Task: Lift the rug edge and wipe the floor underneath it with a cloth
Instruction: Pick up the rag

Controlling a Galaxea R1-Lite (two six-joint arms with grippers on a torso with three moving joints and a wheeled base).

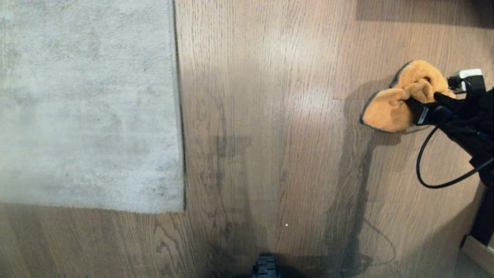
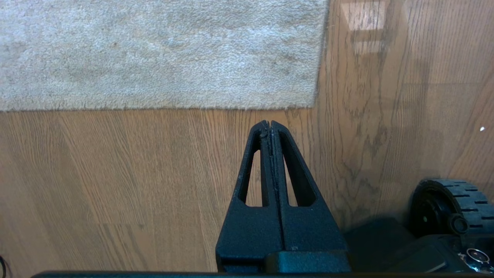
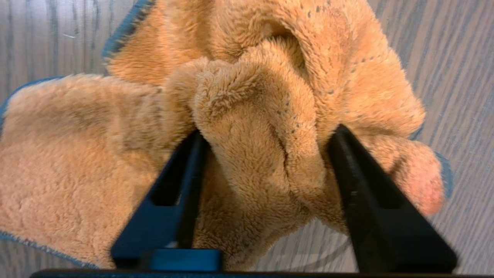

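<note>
The pale grey rug lies flat at the left, and the rug edge [image 1: 179, 116] runs straight down to a square corner [image 1: 183, 210]. Wood-plank floor [image 1: 270, 135] fills the space around it. At the far right the fluffy orange cloth [image 1: 388, 110] sits bunched on the planks. My right gripper [image 1: 422, 98] reaches in from the right, with a thick fold of cloth [image 3: 266, 154] pinched between its two black fingers [image 3: 269, 131]. My left gripper [image 2: 269, 122] hovers shut and empty over bare floor, just short of the rug corner [image 2: 314, 105].
A black cable [image 1: 428, 170] loops under the right arm. The robot's base wheel [image 2: 447, 204] stands near the left gripper, and part of the base [image 1: 265, 268] shows at the near edge. A pale furniture corner [image 1: 478, 251] sits at the near right.
</note>
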